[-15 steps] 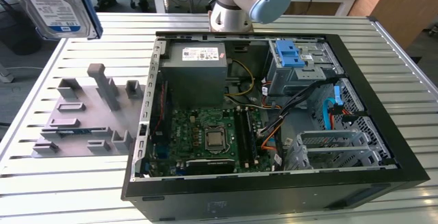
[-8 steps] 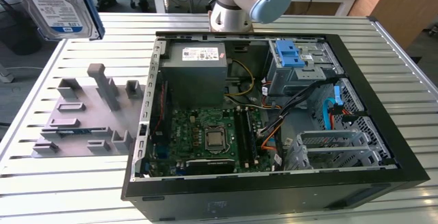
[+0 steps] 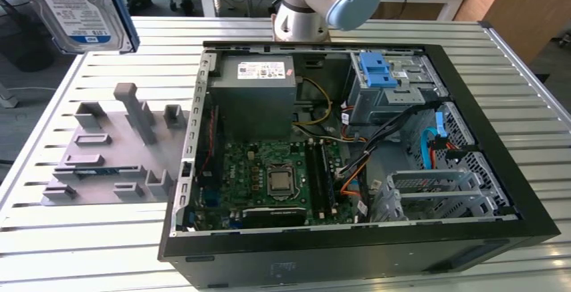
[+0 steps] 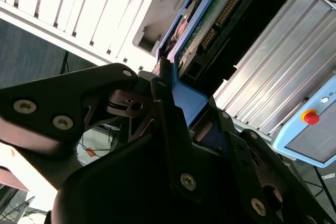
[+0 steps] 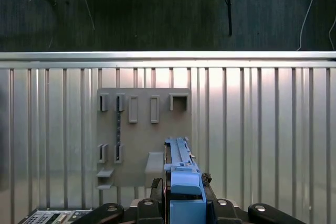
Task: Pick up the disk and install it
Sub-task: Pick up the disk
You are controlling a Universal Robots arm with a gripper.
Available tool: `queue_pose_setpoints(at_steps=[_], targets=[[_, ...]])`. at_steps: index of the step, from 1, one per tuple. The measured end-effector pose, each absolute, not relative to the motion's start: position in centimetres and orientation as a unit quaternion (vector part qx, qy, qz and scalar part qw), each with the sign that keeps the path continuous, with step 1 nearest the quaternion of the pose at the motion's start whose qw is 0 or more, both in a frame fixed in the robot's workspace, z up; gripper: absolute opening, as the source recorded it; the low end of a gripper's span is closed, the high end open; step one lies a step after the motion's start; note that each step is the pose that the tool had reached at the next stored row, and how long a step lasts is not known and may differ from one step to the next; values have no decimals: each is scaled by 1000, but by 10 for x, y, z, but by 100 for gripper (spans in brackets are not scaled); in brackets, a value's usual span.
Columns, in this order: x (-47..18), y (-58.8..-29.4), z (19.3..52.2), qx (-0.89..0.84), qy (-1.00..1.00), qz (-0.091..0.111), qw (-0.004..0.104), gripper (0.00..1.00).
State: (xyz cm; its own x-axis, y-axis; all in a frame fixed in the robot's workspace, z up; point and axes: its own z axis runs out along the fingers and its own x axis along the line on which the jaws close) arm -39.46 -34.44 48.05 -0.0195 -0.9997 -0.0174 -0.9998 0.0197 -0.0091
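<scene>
Slatted aluminium table (image 3: 80,58) fills the workspace, and on it we see an open black computer case (image 3: 357,252) lying on its side with its green motherboard (image 3: 267,178), grey power supply box (image 3: 254,98) and bundles of coloured cables exposed. A blue plastic latch (image 3: 376,71) sits on top of the drive cage near the far wall of the case, and a bare metal bay (image 3: 437,192) stands toward the exterior view's right. Just beside the case, on the exterior view's left, lies a grey fixture board (image 3: 107,152) with upright slots and posts. The arm's base joints (image 3: 317,5) rise behind the case. We find the disk (image 3: 76,8) lifted clear of the table in the upper corner on the exterior view's left, label facing the camera and the blue bracket running along its edge, well apart from the case. In the second wrist view the gripper (image 4: 186,100) is clamped on the bracket end of the disk (image 4: 210,30), whose green circuit board and connector pins face us, with a black finger (image 4: 163,90) pressed against the blue plastic. In the first wrist view we see the disk (image 5: 181,177) edge-on, hanging above the near edge of the fixture board (image 5: 144,129), gripped from both sides by the gripper (image 5: 180,187).
</scene>
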Motion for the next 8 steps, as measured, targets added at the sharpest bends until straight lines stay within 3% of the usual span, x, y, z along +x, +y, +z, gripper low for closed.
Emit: queue_pose_setpoints(at_steps=[8], targets=[[-389,-347,481,-700,714,3,9,36]])
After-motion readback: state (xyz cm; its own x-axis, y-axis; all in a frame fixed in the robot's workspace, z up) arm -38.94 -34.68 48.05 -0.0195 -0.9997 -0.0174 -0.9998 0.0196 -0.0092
